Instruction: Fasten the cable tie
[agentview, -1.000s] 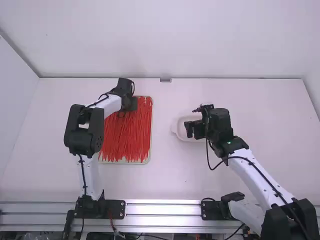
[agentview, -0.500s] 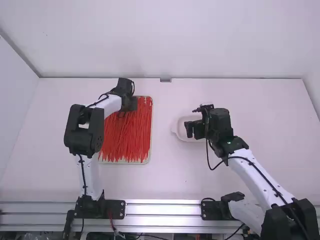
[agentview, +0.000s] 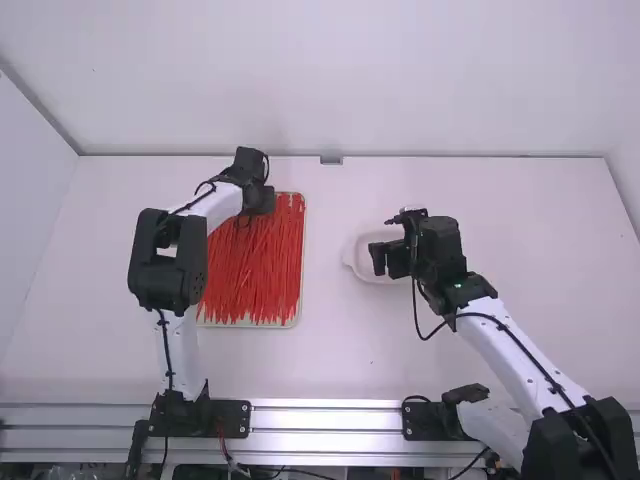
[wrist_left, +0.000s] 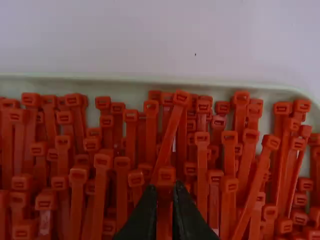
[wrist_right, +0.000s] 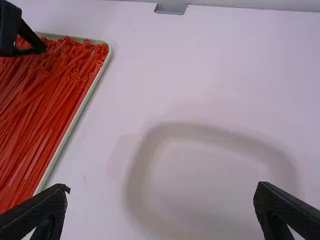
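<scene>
On one tray (agentview: 250, 325), a heap of orange cable ties (agentview: 260, 260), too many to count. At the tray's far end, one left gripper (wrist_left: 164, 192), jaws nearly closed, pinching a single cable tie (wrist_left: 166, 176); grip plain in the left wrist view, too small to judge from the high view. Right of the tray, one right gripper (wrist_right: 165, 212), gaping and empty, over one white dish (wrist_right: 210, 175).

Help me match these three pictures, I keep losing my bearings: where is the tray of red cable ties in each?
High view: the tray lies left of middle, ahead of the left arm's base.
Left wrist view: its pale rim crosses just beyond the left hand.
Right wrist view: its rim slants beside the white dish.
Shared landmark: that hand, closed on a cable tie at the tray's far end.
</scene>
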